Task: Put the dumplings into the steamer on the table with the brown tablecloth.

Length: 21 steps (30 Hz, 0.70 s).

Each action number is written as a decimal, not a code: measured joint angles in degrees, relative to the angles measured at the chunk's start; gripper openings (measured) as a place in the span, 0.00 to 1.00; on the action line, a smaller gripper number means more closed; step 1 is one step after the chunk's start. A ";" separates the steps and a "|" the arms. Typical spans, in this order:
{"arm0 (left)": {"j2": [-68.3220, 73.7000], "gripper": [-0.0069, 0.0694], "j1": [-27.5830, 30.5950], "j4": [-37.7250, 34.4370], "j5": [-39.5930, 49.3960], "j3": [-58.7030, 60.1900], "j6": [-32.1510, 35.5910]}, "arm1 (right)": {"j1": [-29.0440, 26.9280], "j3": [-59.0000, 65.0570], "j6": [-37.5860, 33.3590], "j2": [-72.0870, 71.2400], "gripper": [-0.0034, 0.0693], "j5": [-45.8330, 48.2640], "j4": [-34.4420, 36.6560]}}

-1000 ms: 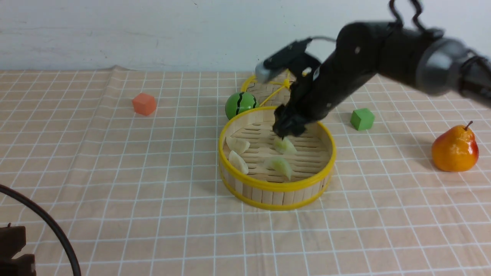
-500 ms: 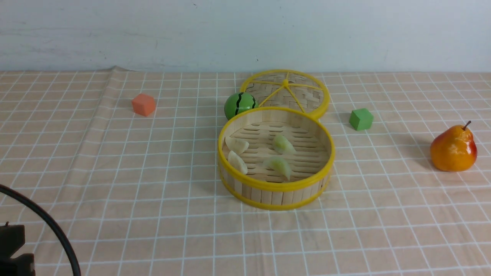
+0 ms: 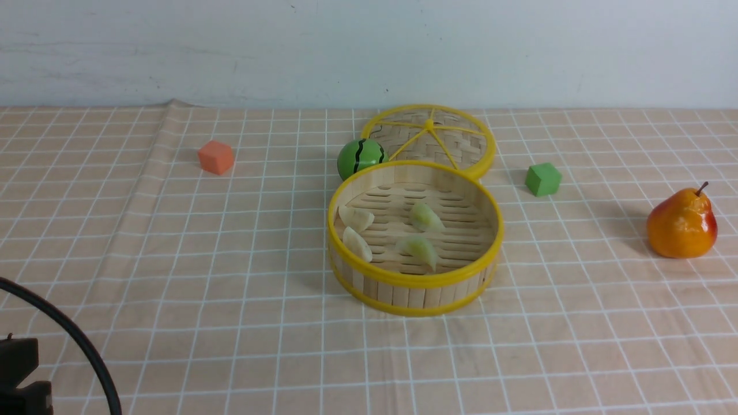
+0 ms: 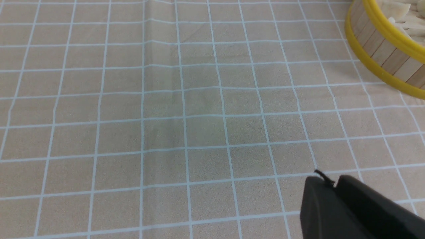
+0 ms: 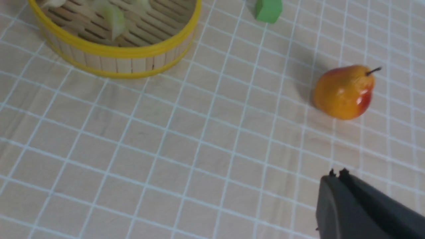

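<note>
Four dumplings aslant in steamer

Orange cube, green ball, lid, green cube, pear.

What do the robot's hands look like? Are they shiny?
Both are plain matte black, not shiny. The left gripper and right gripper each show two smooth fingers with rounded corners and tiny black nubs at the tip. A thick black cable curves on the robot's left side. No markings show.
</note>
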 joint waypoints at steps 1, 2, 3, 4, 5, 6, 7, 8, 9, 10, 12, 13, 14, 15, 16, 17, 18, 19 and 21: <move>0.00 0.17 0.00 0.00 0.00 0.00 0.00 | 0.00 0.92 0.34 -0.43 0.03 -0.54 0.47; 0.00 0.17 0.00 0.00 0.00 0.00 0.00 | 0.00 8.73 3.07 -3.95 0.03 -5.30 2.44; 0.00 0.17 0.00 0.00 0.00 0.00 0.00 | 0.00 11.93 4.20 -5.27 0.03 -7.39 3.61; 0.00 0.17 0.00 0.00 0.00 0.00 0.00 | 0.00 12.71 4.74 -5.58 0.03 -8.47 4.15; 0.00 0.17 0.00 0.00 0.00 0.00 0.00 | 0.00 17.80 6.15 -7.42 0.03 -11.71 6.02; 0.00 0.17 0.00 0.00 0.00 0.00 0.00 | 0.00 21.66 7.47 -8.45 0.03 -14.94 8.16; 0.00 0.17 0.00 0.00 0.00 0.00 0.00 | 0.00 24.46 8.68 -9.36 0.03 -18.30 10.74; 0.00 0.17 0.00 0.00 0.00 0.00 0.00 | 0.00 25.48 8.86 -9.58 0.03 -18.83 11.21; 0.00 0.18 0.00 0.00 0.00 0.00 0.00 | 0.00 28.94 10.25 -10.08 0.03 -23.90 15.65; 0.00 0.18 0.00 0.00 0.00 0.00 0.00 | 0.00 29.31 10.25 -10.15 0.03 -23.90 15.65; 0.00 0.18 0.00 0.00 0.00 0.00 0.00 | 0.00 32.16 11.01 -10.20 0.03 -28.73 20.55; 0.00 0.18 0.00 0.00 0.00 0.00 0.00 | 0.00 34.34 11.14 -10.31 0.03 -31.12 23.14; 0.00 0.18 0.00 0.00 0.00 0.00 0.00 | 0.00 35.39 11.09 -10.32 0.04 -31.87 23.56; 0.00 0.19 0.00 0.00 0.00 0.00 0.00 | 0.00 35.82 10.93 -10.38 0.04 -32.16 23.08; 0.00 0.19 0.00 0.00 0.00 0.00 0.00 | 0.00 36.42 10.62 -10.49 0.04 -32.36 21.61; 0.00 0.19 0.00 0.00 0.00 0.00 0.00 | 0.00 36.93 9.90 -10.51 0.04 -32.36 19.21; 0.00 0.19 0.00 0.00 0.00 0.00 0.00 | 0.00 37.12 9.62 -10.55 0.04 -32.55 17.56; 0.00 0.19 0.00 0.00 0.00 0.00 0.00 | 0.00 37.50 9.46 -10.74 0.04 -33.08 16.30; 0.00 0.19 0.00 -0.05 0.00 0.00 0.00 | -0.42 38.83 9.25 -12.25 0.04 -35.66 10.90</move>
